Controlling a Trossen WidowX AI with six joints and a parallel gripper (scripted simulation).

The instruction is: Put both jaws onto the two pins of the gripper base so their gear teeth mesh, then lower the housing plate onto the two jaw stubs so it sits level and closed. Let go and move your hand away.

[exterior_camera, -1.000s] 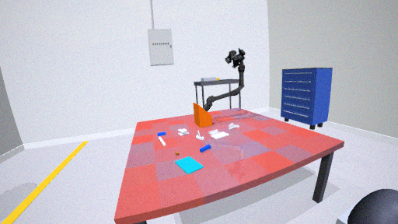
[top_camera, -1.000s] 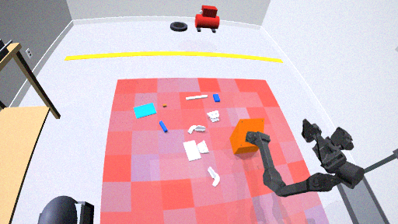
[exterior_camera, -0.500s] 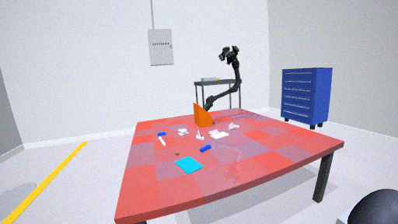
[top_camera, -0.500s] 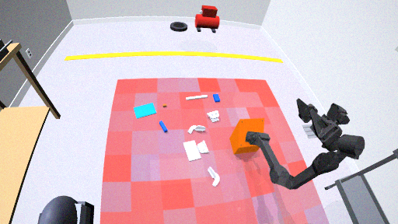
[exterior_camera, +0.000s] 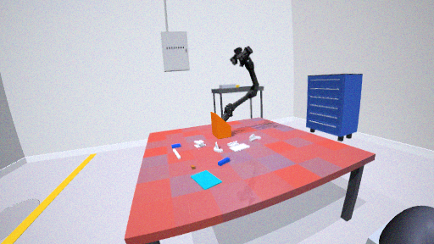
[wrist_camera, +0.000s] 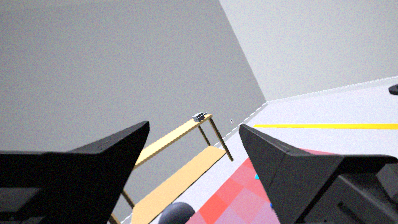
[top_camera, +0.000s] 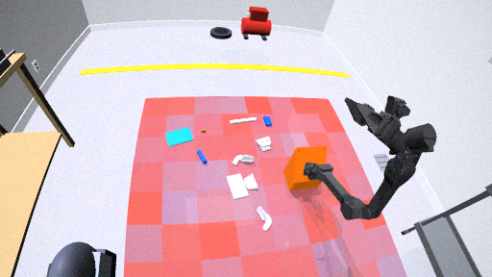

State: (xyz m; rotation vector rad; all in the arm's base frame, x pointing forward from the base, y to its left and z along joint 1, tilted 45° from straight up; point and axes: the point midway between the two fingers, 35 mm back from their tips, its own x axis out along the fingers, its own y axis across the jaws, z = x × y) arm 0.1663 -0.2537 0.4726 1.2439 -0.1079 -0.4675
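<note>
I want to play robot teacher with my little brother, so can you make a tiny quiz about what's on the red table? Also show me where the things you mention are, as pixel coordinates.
1. True or false: the cyan plate [top_camera: 179,137] [exterior_camera: 206,180] lies on the red table [top_camera: 144,250] [exterior_camera: 169,220].
2. Which is nearer the orange block [top_camera: 307,163] [exterior_camera: 220,128]: the cyan plate or the white plate [top_camera: 237,186] [exterior_camera: 239,147]?
3. Fill in the blank: the gripper [top_camera: 370,108] [exterior_camera: 242,54] [wrist_camera: 195,126] is ____ (open or shut), with nothing between its fingers.

Key: 1. True. 2. The white plate. 3. Open.
</note>
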